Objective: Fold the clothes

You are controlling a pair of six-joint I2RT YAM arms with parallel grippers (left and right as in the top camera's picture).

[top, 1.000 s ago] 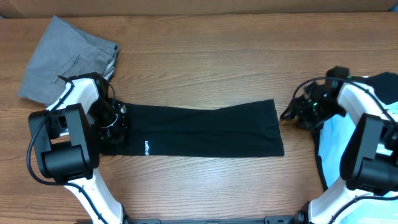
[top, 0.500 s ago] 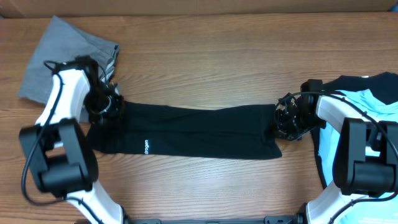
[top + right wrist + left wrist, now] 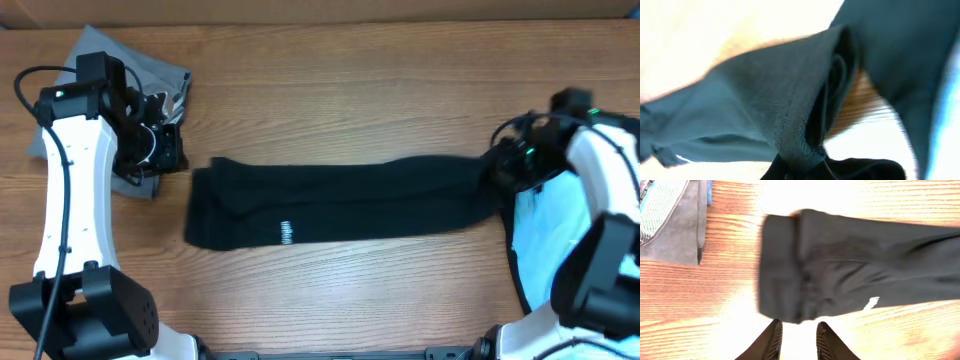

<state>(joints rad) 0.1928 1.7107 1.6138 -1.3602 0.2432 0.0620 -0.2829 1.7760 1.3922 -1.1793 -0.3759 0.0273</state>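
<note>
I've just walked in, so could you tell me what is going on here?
Two robot arms are folding clothes. The black shirt lies folded into a long strip; the right gripper is shut on its right end, next to a light blue tee. The left gripper is open and empty, off the shirt's left end, near the grey trousers.

Overhead is even, but the right arm and the shirt are blurred; wrist views glare white around the black shirt [image 3: 850, 265], the right blurred.

Table [image 3: 330, 90]: shirt [image 3: 340, 200] stretched left to right across the middle; trousers [image 3: 150, 68] at the far left corner, apart from it; tee [image 3: 545, 215] at the right edge, beside its end.
</note>
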